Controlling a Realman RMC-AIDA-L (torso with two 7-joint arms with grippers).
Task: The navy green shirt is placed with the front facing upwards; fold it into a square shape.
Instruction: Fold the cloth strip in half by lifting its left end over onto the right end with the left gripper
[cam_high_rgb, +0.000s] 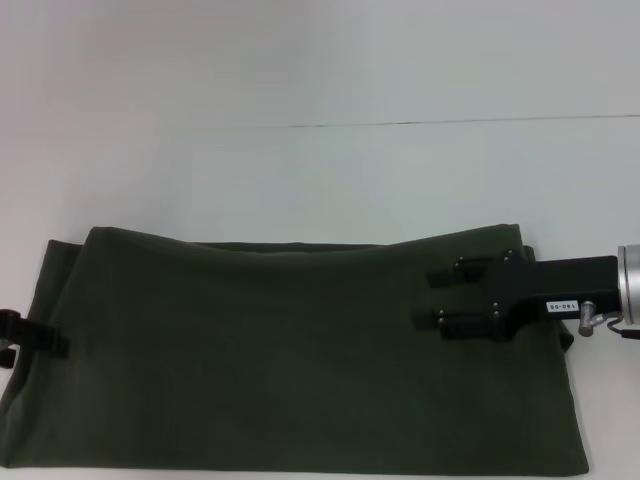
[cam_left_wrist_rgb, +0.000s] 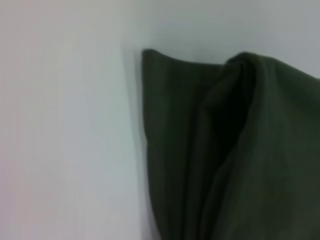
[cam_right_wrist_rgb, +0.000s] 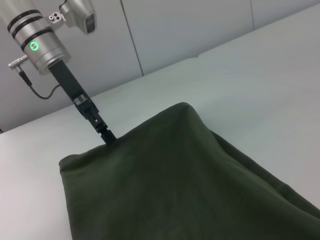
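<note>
The navy green shirt (cam_high_rgb: 290, 360) lies as a wide, plain dark rectangle across the near part of the white table (cam_high_rgb: 320, 170), with no lettering or collar showing. My right gripper (cam_high_rgb: 432, 298) hovers over its right part, fingers pointing left and spread open with nothing between them. At the shirt's left edge, my left gripper (cam_high_rgb: 45, 341) is open over the cloth. The right wrist view shows that same left gripper (cam_right_wrist_rgb: 106, 135) meeting the shirt (cam_right_wrist_rgb: 175, 185) at its edge. In the left wrist view the shirt (cam_left_wrist_rgb: 235, 150) bunches in folds close to the camera.
Bare white table surface (cam_right_wrist_rgb: 240, 75) stretches beyond the shirt's far edge. A faint seam (cam_high_rgb: 440, 121) runs across the table at the back. The shirt's near edge reaches the bottom of the head view.
</note>
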